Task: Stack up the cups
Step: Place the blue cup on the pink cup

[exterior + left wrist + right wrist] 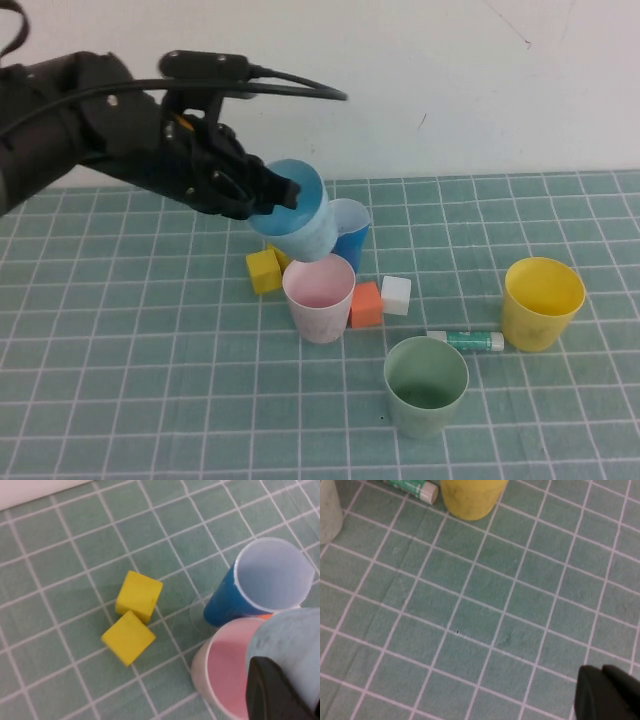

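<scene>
Left gripper (272, 192) grasps the light blue cup (300, 215), tilted above the pink cup (319, 296). Of my right gripper (607, 692) I see only a dark tip, but it is shut and empty.

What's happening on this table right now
The left tool holds the light blue cup tilted in the air, just above the pink cup, apparently about to stack it there. The green cup and yellow cup stand apart on the mat. The right tool hovers over bare mat, shut and empty.
</scene>
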